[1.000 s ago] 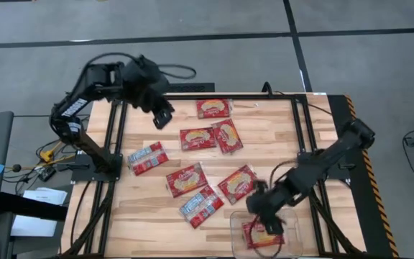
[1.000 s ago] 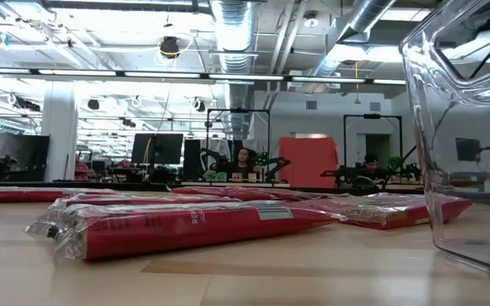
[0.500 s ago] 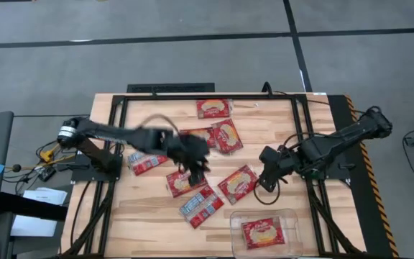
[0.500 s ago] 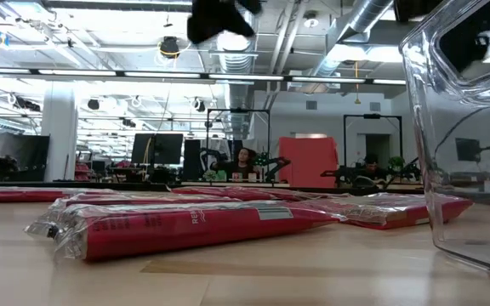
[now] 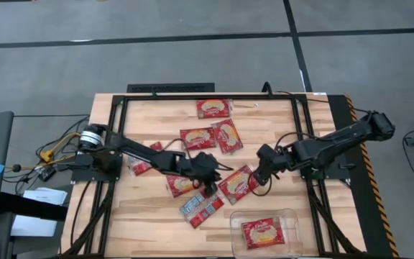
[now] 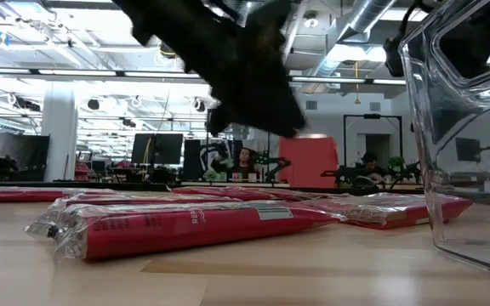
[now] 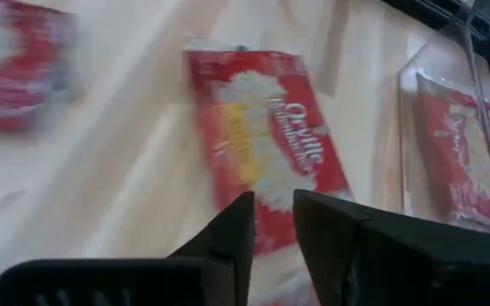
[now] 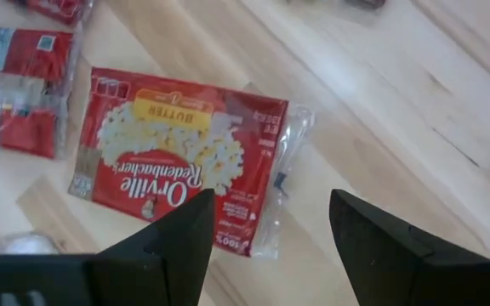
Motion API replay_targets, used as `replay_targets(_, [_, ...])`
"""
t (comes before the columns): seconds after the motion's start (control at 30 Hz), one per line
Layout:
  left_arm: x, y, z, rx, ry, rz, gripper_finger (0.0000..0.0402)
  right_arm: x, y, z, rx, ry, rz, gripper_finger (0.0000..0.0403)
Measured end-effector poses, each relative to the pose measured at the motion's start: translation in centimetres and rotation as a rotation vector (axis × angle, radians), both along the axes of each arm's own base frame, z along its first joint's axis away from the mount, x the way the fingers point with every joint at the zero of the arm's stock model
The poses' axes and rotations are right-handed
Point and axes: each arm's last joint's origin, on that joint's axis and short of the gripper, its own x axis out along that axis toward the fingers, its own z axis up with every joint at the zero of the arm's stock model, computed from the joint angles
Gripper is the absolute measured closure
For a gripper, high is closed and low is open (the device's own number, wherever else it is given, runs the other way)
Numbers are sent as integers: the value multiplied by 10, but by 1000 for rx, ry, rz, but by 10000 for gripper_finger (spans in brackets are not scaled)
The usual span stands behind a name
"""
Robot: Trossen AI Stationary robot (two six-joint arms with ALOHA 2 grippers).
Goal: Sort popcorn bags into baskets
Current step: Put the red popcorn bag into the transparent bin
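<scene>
**Operator A:** Where is the target packet?

**Operator B:** The popcorn bag (image 5: 238, 183) lies flat near the middle of the bench (image 5: 264, 122), just up-bench of the basket (image 5: 292, 216), which sits at the near edge and already holds one packet (image 5: 262, 233). The other packets are spread toward the left and far edges.

**Operator A:** Gripper status?

**Operator B:** The right gripper (image 5: 259, 175) hovers at the bag's right end; in the right wrist view its fingers (image 8: 177, 229) are spread wide and grasp nothing. The left gripper (image 5: 208, 173) sits at the bag's left end. In the left wrist view its fingers (image 7: 232, 234) stand nearly closed, with a narrow gap, and appear to grasp nothing.

**Operator A:** Orientation of the bag?

**Operator B:** It is skewed to the bench edges. The long axis runs diagonally, rising toward the far right corner.

**Operator A:** Handling properties?

**Operator B:** Judged light, thin and pliable, with a slick clear overwrap likely to slip. The overwrap has a loose flap at one short end (image 8: 283, 170). The recommended hold is across the short dimension, at an edge the fingers can get under.
</scene>
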Motion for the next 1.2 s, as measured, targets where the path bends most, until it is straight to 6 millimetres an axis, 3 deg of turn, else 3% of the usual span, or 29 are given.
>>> replay_targets(0.27, [16,-15,-38,-29,117,-58,398,0,-2,0,-14,-9,-39,147])
replay_targets(0.53, [17,-15,-47,-20,152,-55,396,-7,-3,-30,49,-13,-134,147])
replay_targets(0.8, [16,-13,-60,-30,215,-48,396,-10,-3,-54,141,-44,-108,143])
replay_targets(1.2, [19,-4,-73,-57,240,-16,395,-15,-14,-73,152,-5,-119,64])
